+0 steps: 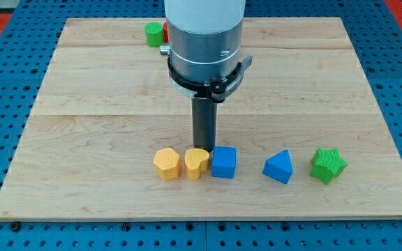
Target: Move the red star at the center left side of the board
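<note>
My tip (202, 148) rests on the board (82, 104) near the view's bottom centre. It is just above the gap between the yellow heart (196, 163) and the blue cube (223, 162), touching or nearly touching both. A sliver of red (165, 32) shows at the view's top, between the green block (153, 33) and the arm's body. Its shape cannot be made out because the arm hides the rest.
A yellow hexagon (166, 164) sits left of the heart. A blue triangular block (278, 166) and a green star (327, 165) lie to the right, in the same row. The arm's wide grey body (204, 42) covers the top centre of the board.
</note>
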`<state>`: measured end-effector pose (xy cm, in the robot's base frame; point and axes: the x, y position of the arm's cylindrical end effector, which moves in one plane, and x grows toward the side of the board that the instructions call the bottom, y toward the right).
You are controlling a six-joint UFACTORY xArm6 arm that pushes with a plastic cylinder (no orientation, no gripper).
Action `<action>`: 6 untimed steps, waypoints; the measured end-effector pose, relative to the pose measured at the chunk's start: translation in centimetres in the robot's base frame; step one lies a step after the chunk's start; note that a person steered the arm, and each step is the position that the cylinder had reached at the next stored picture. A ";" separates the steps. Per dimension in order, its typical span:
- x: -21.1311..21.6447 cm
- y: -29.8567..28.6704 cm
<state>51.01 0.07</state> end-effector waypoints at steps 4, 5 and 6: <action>-1.7 2.0; -6.2 7.3; -12.8 12.2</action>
<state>38.25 12.23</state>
